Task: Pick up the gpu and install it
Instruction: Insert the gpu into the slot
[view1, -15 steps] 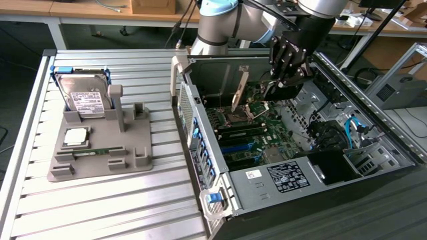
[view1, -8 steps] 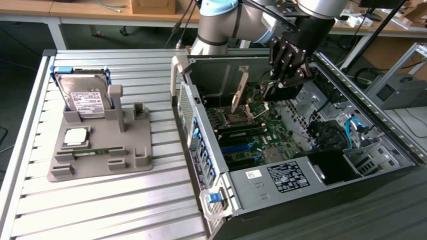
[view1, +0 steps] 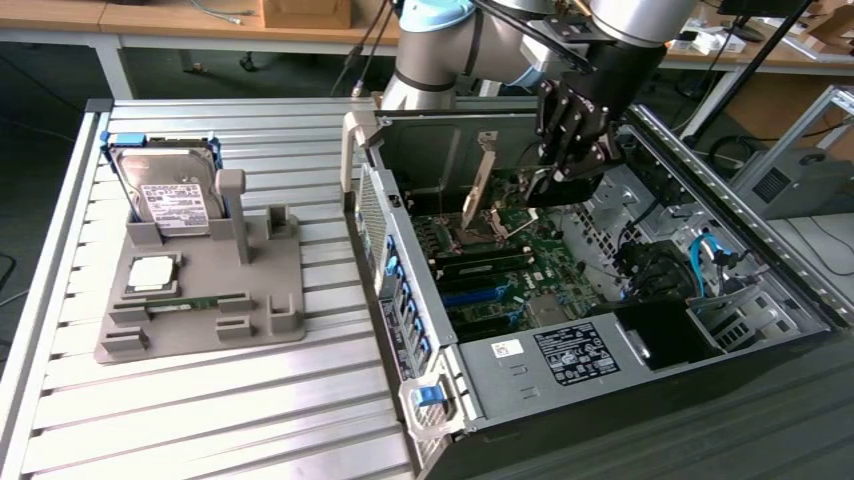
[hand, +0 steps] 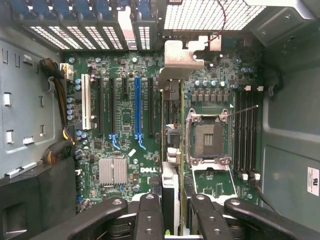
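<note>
Gpu (view1: 478, 195) (hand: 170, 185), one thin flat card with a silver metal end bracket and brownish circuit-board back, hangs edge-down inside the open black computer case (view1: 747, 225). It is over the green motherboard (hand: 115, 145) and not seated. The arm's black claw (view1: 554, 185) (hand: 172, 217) looks clenched on the card's upper edge. I'd judge it light, stiff and fragile, best gripped by the board edges. On the grey plastic fixture (view1: 274, 300) beside the case sit one silver hard drive (view1: 171, 195), one square processor chip (view1: 151, 272) and one green memory stick (view1: 200, 301).

holder (view1: 200, 330): on table (view1: 200, 420), at the exterior view's left of case (view1: 387, 270).
hard drive (view1: 167, 195): upright at holder's far end.
gpu (view1: 475, 190): inside case, above motherboard (hand: 125, 125), held upright in gripper (hand: 174, 200).
</note>
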